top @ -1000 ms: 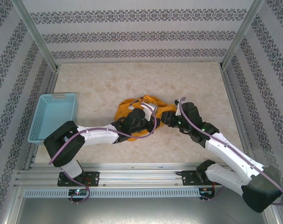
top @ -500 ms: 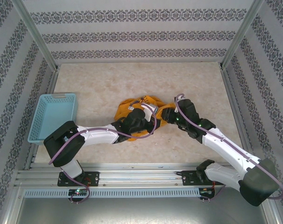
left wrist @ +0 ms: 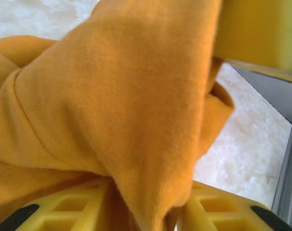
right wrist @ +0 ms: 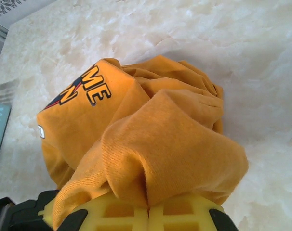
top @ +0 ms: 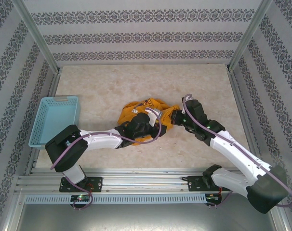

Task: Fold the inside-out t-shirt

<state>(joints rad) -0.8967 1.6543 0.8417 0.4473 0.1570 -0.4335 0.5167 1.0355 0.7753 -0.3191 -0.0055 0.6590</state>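
The inside-out t-shirt (top: 130, 115) lies bunched in a mustard-orange heap at the middle of the table. In the right wrist view, part of its dark emblem with orange letters (right wrist: 83, 91) faces up on the t-shirt (right wrist: 151, 125). My right gripper (top: 174, 117) is at the heap's right edge. Its yellow fingers (right wrist: 184, 216) meet on a thick fold, so the right gripper (right wrist: 148, 207) is shut on the cloth. My left gripper (top: 154, 126) reaches in from the near left. In its wrist view the left gripper (left wrist: 146, 204) has its fingers apart, and a fold of the t-shirt (left wrist: 112, 86) hangs loosely between them.
A light-blue plastic basket (top: 59, 99) stands at the table's left edge. The pale marble tabletop (top: 112, 82) stretches bare behind and to the right of the heap. Metal frame posts and patterned walls close in the sides.
My right gripper has closed onto a fold at the heap's right side. My left gripper's fingers have parted around the fold they were pinching. The heap has barely shifted.
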